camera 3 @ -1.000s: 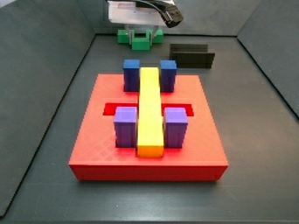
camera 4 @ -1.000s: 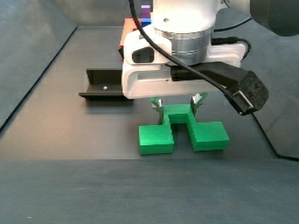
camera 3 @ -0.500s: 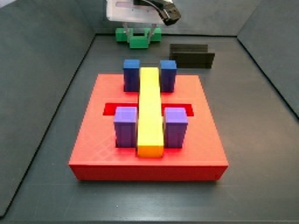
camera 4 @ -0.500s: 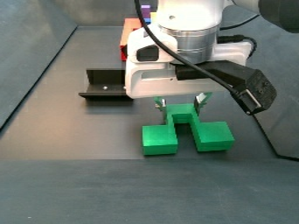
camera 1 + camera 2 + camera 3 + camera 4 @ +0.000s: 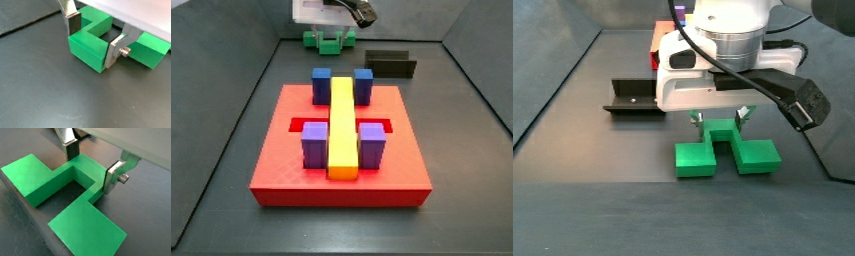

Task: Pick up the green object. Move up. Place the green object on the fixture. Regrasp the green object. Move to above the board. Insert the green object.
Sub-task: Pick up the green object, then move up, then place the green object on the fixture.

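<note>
Your gripper point(image 5: 720, 122) straddles the green object's point(image 5: 724, 153) bar on the floor, fingers point(image 5: 114, 51) clenched. Nothing lifted; fixture point(image 5: 632, 97) and board point(image 5: 341, 180) steps remain.

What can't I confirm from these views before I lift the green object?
- Pad contact: in both wrist views the gripper straddles the green object at its bar, but how firmly the pads press it is not clear.
- Lift-off: the block's underside is hidden in a side view.
- The fixture: its recess is too dark to read.
- The board: slots under the yellow bar are covered.
</note>
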Robot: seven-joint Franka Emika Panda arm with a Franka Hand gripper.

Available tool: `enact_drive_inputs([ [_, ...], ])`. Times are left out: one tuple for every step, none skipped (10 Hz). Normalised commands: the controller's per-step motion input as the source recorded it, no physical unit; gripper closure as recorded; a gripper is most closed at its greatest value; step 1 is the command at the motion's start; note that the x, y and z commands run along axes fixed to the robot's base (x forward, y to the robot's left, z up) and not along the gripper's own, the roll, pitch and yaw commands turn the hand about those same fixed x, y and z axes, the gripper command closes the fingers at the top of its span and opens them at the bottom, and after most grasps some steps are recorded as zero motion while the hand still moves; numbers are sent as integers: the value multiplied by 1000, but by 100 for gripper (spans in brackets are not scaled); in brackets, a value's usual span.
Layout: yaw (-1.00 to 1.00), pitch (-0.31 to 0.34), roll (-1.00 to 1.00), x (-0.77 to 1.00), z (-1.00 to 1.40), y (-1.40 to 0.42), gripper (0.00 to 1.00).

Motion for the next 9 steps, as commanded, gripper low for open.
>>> enact_drive_inputs([
  [0, 0, 0, 0, 0, 0, 100],
  [0, 0, 0, 0, 0, 0, 100],
  [0, 0, 0, 0, 0, 0, 100],
  [0, 0, 0, 0, 0, 0, 100],
  [0, 0, 0, 0, 833, 0, 100],
  [-10, 2, 3, 15, 809, 41, 100],
  [-18, 40, -2, -19, 605, 31, 100],
  [-12, 28, 12, 13, 218, 28, 100],
  [0, -37, 0, -49, 0, 0, 100],
])
